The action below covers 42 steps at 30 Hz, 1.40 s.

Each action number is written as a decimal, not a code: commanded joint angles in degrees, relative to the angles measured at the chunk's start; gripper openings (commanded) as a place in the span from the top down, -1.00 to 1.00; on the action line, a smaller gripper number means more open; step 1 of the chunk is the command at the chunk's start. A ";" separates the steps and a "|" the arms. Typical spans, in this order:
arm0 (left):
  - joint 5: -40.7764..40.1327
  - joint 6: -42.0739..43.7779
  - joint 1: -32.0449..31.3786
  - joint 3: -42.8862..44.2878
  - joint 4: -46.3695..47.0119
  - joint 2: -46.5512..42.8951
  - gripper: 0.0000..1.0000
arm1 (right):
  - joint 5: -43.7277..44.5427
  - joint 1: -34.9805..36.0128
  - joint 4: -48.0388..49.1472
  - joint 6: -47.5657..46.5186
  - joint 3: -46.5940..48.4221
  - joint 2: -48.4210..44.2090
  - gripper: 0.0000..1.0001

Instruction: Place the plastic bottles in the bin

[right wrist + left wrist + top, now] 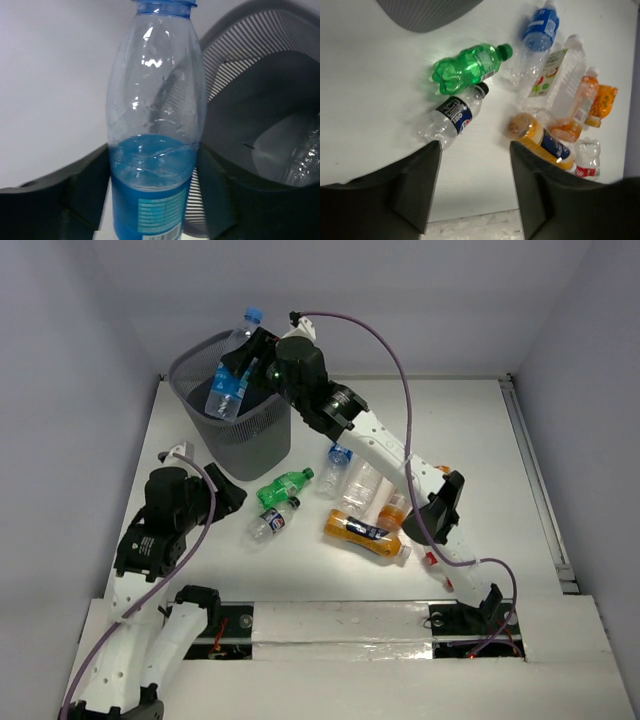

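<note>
Left wrist view: the left pincer (474, 150) is seen with its fingers apart and nothing between them, held above the table (370, 100). Just ahead of one finger, a clear bottle with a dark blue label (452, 115) is laid on its side. A green bottle (467, 67) is laid just beside it, farther out. Just ahead of the other finger an orange bottle with a dark label (540, 140) is found. More bottles, clear and orange, are gathered beyond it on that side. The bin (427, 12) is seen farthest ahead.

Farther across the table, the right pincer (152, 195) is clamped on the lower body of a clear bottle with a bright blue label (152, 125), which is held cap-up. The bin's mesh wall is seen just behind this bottle. In the top view the bottle is tilted, and its lower end is seen within the outline of the bin's rim.
</note>
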 commanded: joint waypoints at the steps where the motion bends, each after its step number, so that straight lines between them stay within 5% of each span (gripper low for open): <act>1: 0.76 0.70 -1.16 -2.16 -0.99 0.52 -0.20 | 3.76 -1.04 7.19 2.25 2.72 -3.10 -0.46; 7: 1.46 3.33 -2.83 -4.53 -0.64 4.20 -0.39 | 3.23 -1.56 4.12 0.32 1.40 -2.83 -0.94; 15: 0.32 8.43 -5.55 -4.01 -0.02 11.49 -0.44 | 1.83 -2.09 2.10 -2.14 -1.32 -5.37 -0.98; 18: 0.49 11.41 -7.57 -2.69 -0.11 14.48 -0.43 | 1.74 -2.09 2.44 -7.92 -6.84 -11.67 -0.65; 19: 0.41 11.86 -8.54 -2.34 0.24 15.10 -0.44 | 1.04 -2.09 2.88 -9.34 -9.47 -14.06 0.03; 21: 0.67 13.17 -10.91 -1.64 0.94 17.12 -0.44 | -0.80 -2.09 6.12 -12.06 -21.05 -19.77 0.53; 22: 0.41 13.44 -13.44 -1.46 1.38 17.91 -0.43 | -2.90 -2.09 9.44 -14.51 -26.14 -26.41 0.69; 24: 0.58 14.23 -15.40 -1.20 2.00 19.58 -0.43 | -4.76 -2.09 12.28 -15.50 -41.56 -33.21 0.71; 27: -0.12 15.73 -17.16 -1.19 3.49 24.32 -0.44 | -8.45 -2.09 15.80 -16.03 -55.68 -45.52 0.64; 34: -6.53 19.07 -17.69 4.95 2.35 30.13 -0.47 | -15.04 -2.09 12.66 -17.96 -87.59 -66.54 -0.56; 42: -3.99 21.00 -17.69 5.66 3.40 38.21 -0.49 | -19.62 -2.09 4.91 -18.50 -99.39 -77.18 -0.74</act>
